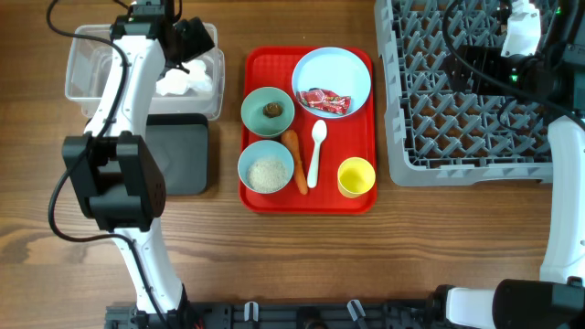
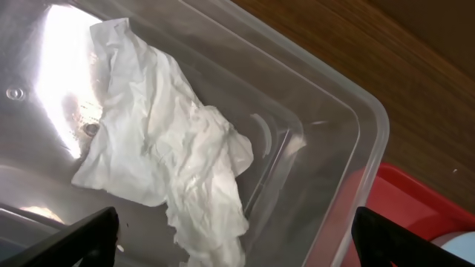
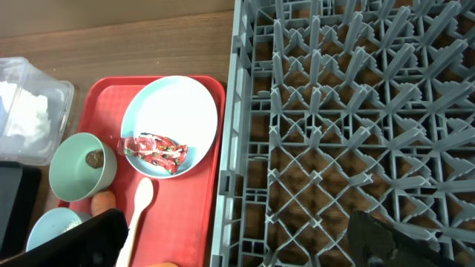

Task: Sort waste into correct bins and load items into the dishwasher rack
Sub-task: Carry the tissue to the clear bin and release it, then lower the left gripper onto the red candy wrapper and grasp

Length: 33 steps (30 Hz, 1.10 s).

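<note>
Left gripper point(image 2: 234, 248): stood wide open and empty above the clear plastic tub point(image 2: 356, 141), with the crumpled white tissue point(image 2: 167, 159) lying loose on the tub floor directly beneath and between its fingertips point(image 2: 82, 236), apparently touching neither. Right gripper point(image 3: 237, 245): likewise spread wide and holding nothing, poised over the grey dishwasher rack point(image 3: 356, 126), beside the red tray point(image 1: 260, 196). On that tray were the light blue plate point(image 1: 352, 68) carrying the red snack wrapper point(image 1: 326, 101), two bowls, the carrot point(image 1: 295, 157), the white spoon point(image 1: 316, 151) and the yellow cup point(image 1: 356, 176); the black tray point(image 1: 178, 155) lay on the desk point(image 1: 302, 265) just below the tub.
</note>
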Tool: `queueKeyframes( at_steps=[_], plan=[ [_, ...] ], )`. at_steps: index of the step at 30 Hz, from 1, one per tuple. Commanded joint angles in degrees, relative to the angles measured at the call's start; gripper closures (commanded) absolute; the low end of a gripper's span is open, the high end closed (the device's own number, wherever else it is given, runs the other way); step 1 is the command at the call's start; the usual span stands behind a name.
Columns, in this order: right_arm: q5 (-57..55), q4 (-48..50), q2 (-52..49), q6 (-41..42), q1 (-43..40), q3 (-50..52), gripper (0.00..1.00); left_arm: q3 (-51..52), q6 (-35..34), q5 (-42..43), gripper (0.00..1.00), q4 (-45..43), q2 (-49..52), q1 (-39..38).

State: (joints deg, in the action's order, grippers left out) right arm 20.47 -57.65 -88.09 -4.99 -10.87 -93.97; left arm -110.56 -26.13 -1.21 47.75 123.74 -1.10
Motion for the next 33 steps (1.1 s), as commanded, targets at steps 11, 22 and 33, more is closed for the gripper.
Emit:
queueKeyframes(
  at_steps=[11, 22, 33],
  plan=[
    [-0.81, -0.07, -0.96, 0.66, -0.07, -0.02, 0.02, -2.38, 14.27, 6.49, 0.00, -3.06, -4.17, -16.83],
    [-0.83, -0.33, -0.96, 0.61, -0.07, -0.02, 0.02, -2.38, 31.82, 5.38, 0.00, -4.87, 6.78, -29.99],
    [-0.83, -0.50, -0.96, 0.63, -0.09, -0.02, 0.02, -2.38, 40.98, 3.30, 0.00, -9.27, 13.00, -30.88]
  ],
)
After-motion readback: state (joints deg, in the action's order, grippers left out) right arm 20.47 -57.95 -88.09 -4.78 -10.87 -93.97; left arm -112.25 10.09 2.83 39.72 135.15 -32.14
